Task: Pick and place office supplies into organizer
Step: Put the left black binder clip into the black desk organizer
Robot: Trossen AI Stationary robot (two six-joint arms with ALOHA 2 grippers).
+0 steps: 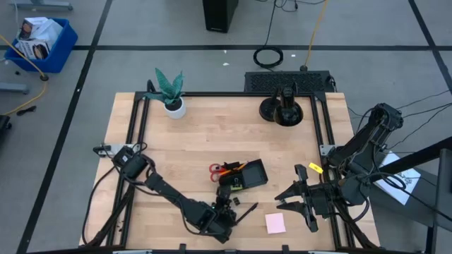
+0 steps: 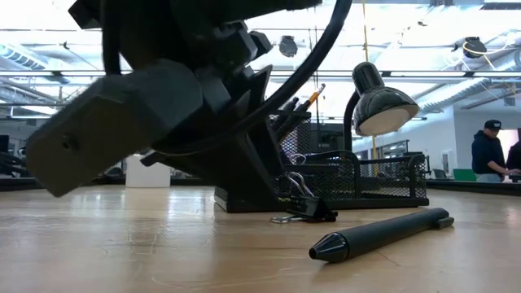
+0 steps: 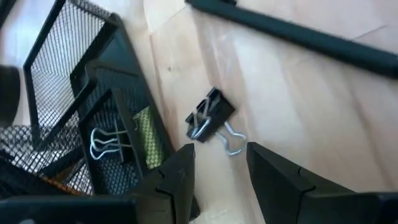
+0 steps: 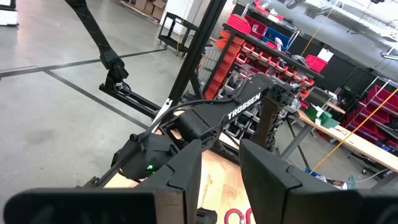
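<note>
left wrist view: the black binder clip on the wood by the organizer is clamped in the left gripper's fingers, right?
No. The binder clip lies loose on the wood beside the organizer; the left gripper is open just short of it, as the left wrist view shows.

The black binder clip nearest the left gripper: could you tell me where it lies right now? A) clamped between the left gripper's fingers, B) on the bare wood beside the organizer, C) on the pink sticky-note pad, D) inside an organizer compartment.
B: in the left wrist view the black binder clip rests on the table just outside the organizer, ahead of the open left gripper and not touching its fingers.
</note>
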